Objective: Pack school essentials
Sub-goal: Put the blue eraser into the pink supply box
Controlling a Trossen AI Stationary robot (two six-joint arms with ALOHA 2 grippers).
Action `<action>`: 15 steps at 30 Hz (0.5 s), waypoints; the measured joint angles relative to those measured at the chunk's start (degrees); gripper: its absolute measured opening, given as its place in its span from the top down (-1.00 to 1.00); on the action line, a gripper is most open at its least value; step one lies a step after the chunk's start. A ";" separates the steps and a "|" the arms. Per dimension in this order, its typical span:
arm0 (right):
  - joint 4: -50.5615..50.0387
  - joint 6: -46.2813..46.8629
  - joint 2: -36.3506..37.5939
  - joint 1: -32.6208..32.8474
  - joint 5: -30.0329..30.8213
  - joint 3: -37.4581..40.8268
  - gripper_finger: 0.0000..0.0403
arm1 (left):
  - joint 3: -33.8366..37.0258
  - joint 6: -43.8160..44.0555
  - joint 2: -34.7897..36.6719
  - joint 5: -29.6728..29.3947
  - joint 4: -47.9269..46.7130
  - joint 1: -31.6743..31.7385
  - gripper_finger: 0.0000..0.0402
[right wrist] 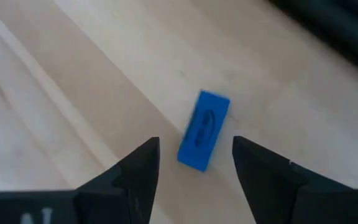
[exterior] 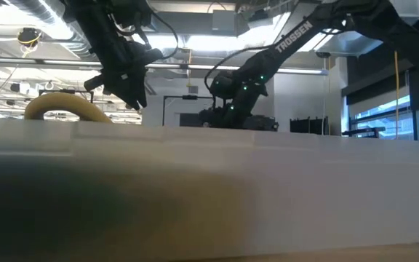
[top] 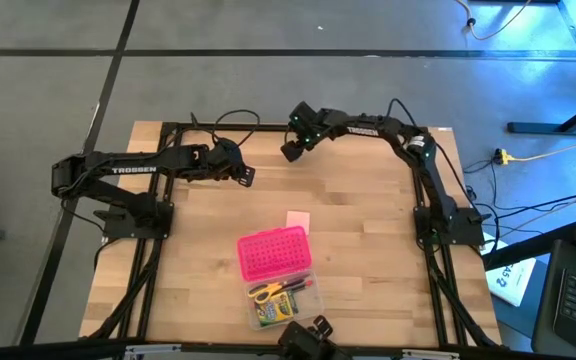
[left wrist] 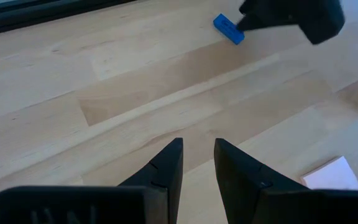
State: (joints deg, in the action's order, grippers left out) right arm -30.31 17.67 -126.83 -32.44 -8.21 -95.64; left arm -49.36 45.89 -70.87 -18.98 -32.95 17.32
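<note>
A bright pink dotted plastic box (top: 273, 253) sits on the pale wooden table (top: 368, 240), and it serves well as the marker for everything else. Its clear half (top: 284, 298) lies open on the side toward the table's near edge, holding the yellow-handled scissors (top: 266, 291), a yellow-green crayon box (top: 275, 311) and thin pens and pencils (top: 293, 288) side by side. Just beyond the pink box's far edge, right up against it, lies a pale pink square pad (top: 297, 220) flat on the wood.

Well beyond the pink box, near the table's far edge, the right gripper (right wrist: 194, 155) hangs low over a small blue rectangular block (right wrist: 203, 130), probably an eraser. The block lies flat on the wood, showing between the two dark fingers (right wrist: 135, 168), which stand apart on either side of it without touching it. From above, the block itself is hidden under that gripper (top: 291, 152).

The left gripper (top: 245, 176) hovers beyond the left end of the pink box, above bare wood. Its fingers (left wrist: 166, 165) are drawn near together with only a narrow gap, and nothing is between them. From its own wrist view, the blue block (left wrist: 229, 29) and a corner of the pink pad (left wrist: 331, 174) both show farther off.
</note>
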 joint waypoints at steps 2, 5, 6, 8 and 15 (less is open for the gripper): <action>0.10 -0.07 -0.93 0.40 0.14 0.01 -0.01 | 0.00 0.00 0.01 0.00 0.00 0.00 0.58; 0.75 -0.02 -1.48 0.81 -0.64 0.05 -0.01 | 0.00 0.00 0.01 -0.01 0.01 0.00 0.58; 0.92 -0.05 -1.44 0.94 -0.65 0.05 -0.01 | 0.00 0.00 0.01 0.00 0.02 0.00 0.58; 1.25 -0.15 -1.39 1.18 -0.51 0.03 -0.01 | 0.00 0.00 0.02 -0.01 0.02 0.00 0.58; 1.15 -1.53 -1.42 1.09 -0.74 0.05 -0.01 | 0.00 0.00 0.00 -0.01 0.02 0.00 0.58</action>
State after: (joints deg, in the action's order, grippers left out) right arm -29.16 16.14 -128.25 -31.35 -8.95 -95.59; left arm -49.36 45.89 -70.87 -19.00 -32.93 17.32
